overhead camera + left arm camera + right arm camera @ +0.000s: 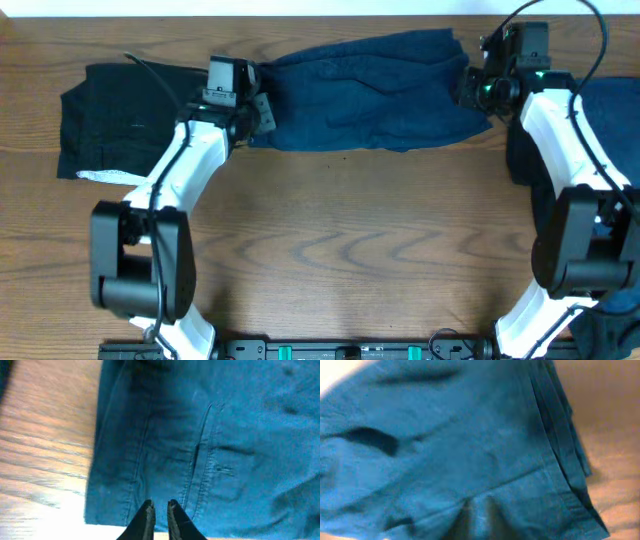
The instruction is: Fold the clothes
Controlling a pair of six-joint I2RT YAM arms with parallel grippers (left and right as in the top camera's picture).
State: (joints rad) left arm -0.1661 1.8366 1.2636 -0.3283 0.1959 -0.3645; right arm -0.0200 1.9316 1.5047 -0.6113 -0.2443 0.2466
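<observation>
Black fingertips of the left gripper are closest to the left wrist camera. They are drawn almost together, with only a thin slit between them, and they hover above the hem of the navy garment. I cannot tell if any cloth is caught in the slit. From above, this navy garment lies spread along the far side of the table, between the two arms, with some wrinkles on its surface. In the left wrist view it shows long stitched seams and the outline of a pocket, and its left edge ends on bare wood. The right gripper is at the other end of the same garment. Its fingers look dark and blurred and are clenched, and a crease in the cloth runs up to their tips, but they hover above the fabric. Several layers of cloth are stacked at the right border there. Further out, a black garment lies at the far left of the table, just behind the left arm, with a white strip at its near edge. Another dark garment lies at the right edge, partly under the right arm.
</observation>
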